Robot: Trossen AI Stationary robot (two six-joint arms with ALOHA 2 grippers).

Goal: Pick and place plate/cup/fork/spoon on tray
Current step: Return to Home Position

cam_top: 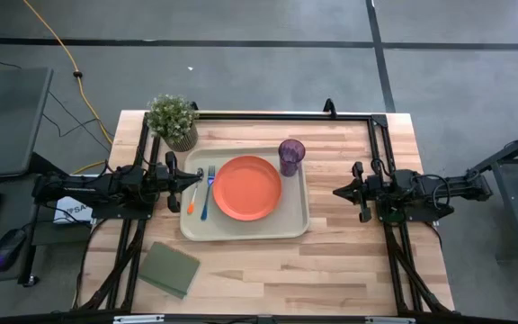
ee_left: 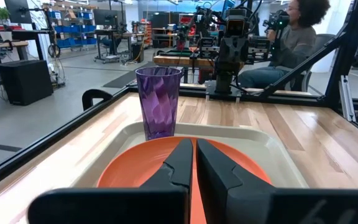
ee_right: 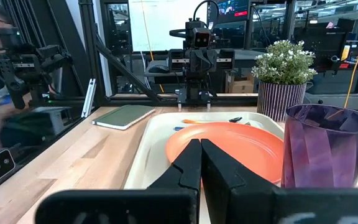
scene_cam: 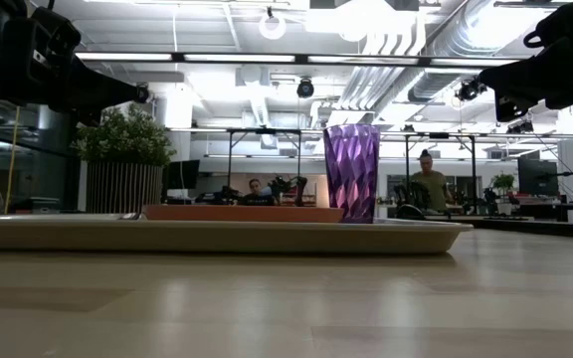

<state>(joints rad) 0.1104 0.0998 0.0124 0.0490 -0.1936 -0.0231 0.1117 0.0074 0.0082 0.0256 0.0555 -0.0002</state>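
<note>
The cream tray (cam_top: 295,225) lies flat on the table's middle. On it rest the orange plate (cam_top: 246,187), the purple cup (cam_top: 291,156) upright at its far right corner, and the blue-handled fork (cam_top: 208,193) and orange-handled spoon (cam_top: 194,196) side by side along its left part. My left gripper (cam_top: 198,179) is shut and empty, above the tray's left edge; in its wrist view the fingertips (ee_left: 194,144) point at the plate (ee_left: 135,171) and cup (ee_left: 159,102). My right gripper (cam_top: 337,191) is shut and empty, right of the tray, its fingertips (ee_right: 199,144) aimed at the plate (ee_right: 241,152).
A potted plant (cam_top: 173,121) stands at the far left of the table. A dark green pad (cam_top: 169,268) lies near the front left. Black frame rails (cam_top: 268,115) run along the table's far and side edges. People sit in the room behind.
</note>
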